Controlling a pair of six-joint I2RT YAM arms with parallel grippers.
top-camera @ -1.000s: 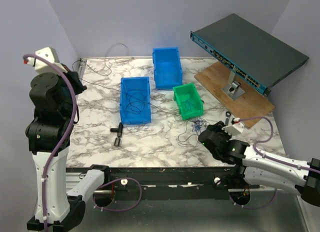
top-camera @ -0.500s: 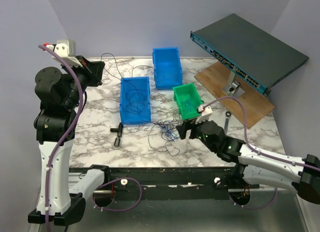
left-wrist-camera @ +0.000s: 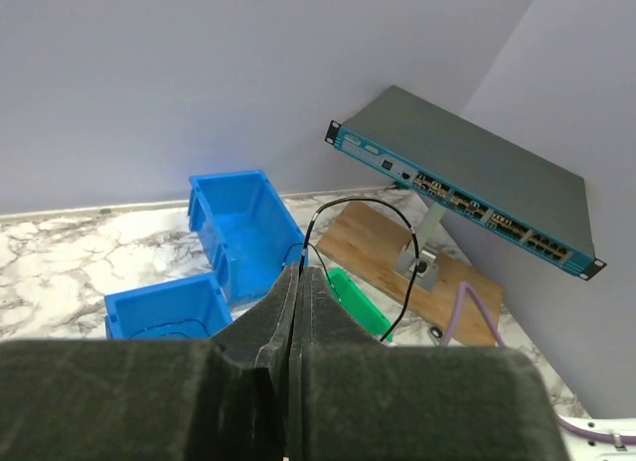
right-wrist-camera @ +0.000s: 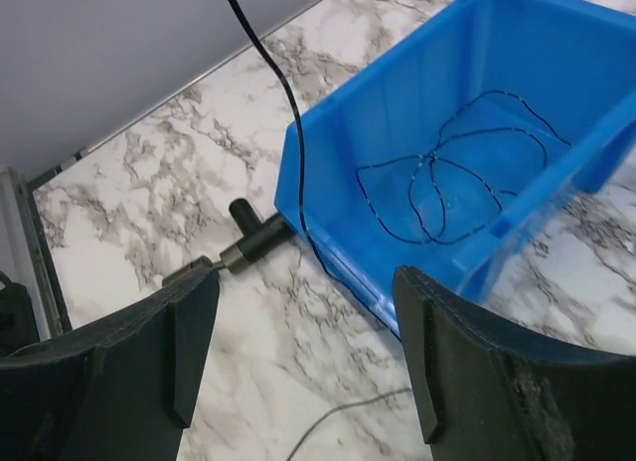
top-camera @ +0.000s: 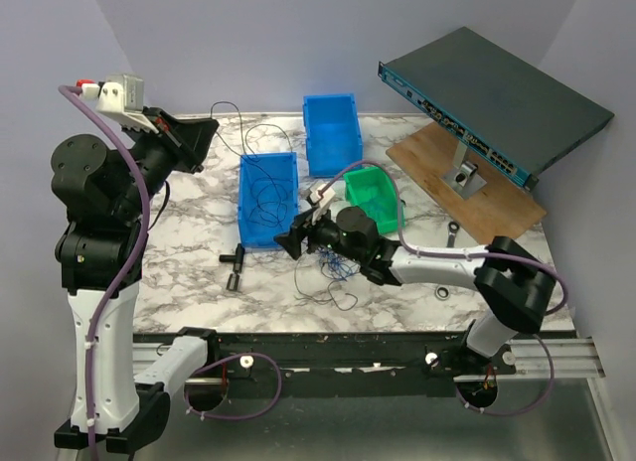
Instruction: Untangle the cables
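Left gripper (left-wrist-camera: 298, 278) pinches one black cable (left-wrist-camera: 310, 232); right gripper (right-wrist-camera: 303, 292) gapes wide, holding nothing.
Blue and dark cables (top-camera: 336, 266) lie tangled on the marble table (top-camera: 179, 272) just beside the right gripper, and more loop inside the near blue bin (top-camera: 270, 238). Print on the network switch (left-wrist-camera: 467, 198) front panel is too small to read.

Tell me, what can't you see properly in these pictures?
- Top view: the cables in the tangle are too thin to tell which crosses which.
- Top view: the right arm covers part of the green bin, hiding a little of its inside.
- Left wrist view: the left gripper, jaws shut on a black cable, fills the bottom, hiding whatever lies under it.
- Right wrist view: the blue bin is cut off by the right edge.
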